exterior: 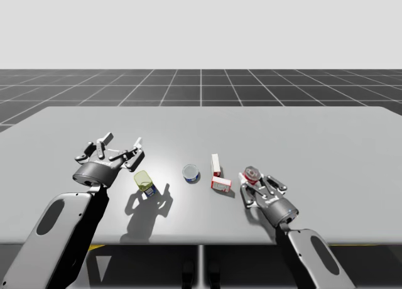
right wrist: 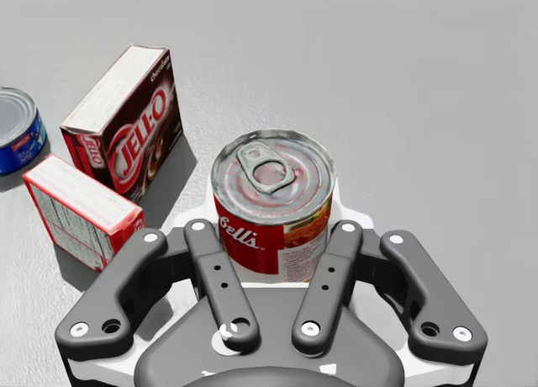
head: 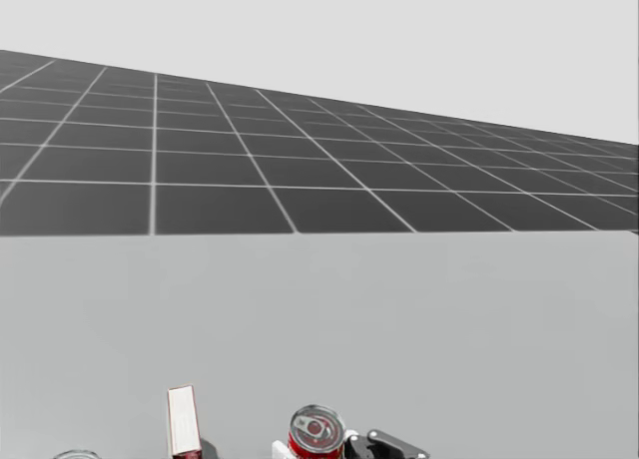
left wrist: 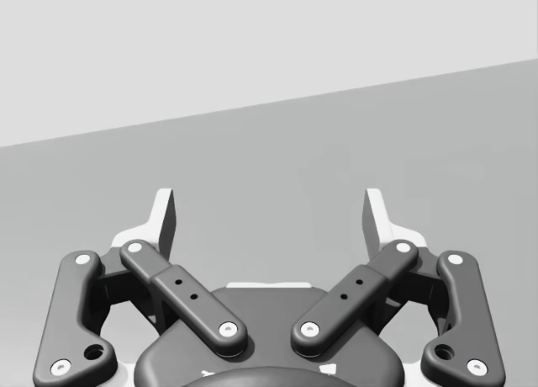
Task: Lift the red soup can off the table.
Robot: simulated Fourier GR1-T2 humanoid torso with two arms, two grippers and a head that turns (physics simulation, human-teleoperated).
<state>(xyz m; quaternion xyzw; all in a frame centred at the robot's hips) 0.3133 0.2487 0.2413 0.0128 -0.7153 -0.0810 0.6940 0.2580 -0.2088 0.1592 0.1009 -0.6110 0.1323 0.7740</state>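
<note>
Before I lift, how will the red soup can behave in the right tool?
The red soup can looks like rigid metal, so it probably won't crush. Its smooth round wall may slip or twist in my right tool. It stands upright; tipped over, it would likely roll.

The red soup can (right wrist: pixel 271 206) has a shiny metal lid and a glossy paper label. The dark brown cardboard box (right wrist: pixel 126 122) and the red-and-white cardboard box (right wrist: pixel 82 209) look smooth, with a slight sheen. The blue can (right wrist: pixel 18 130) has a bright metal top. The grey table (right wrist: pixel 420 67) is matt and finely grained. The left gripper (left wrist: pixel 269 223) has matt dark links with pale metal rivets.
</note>
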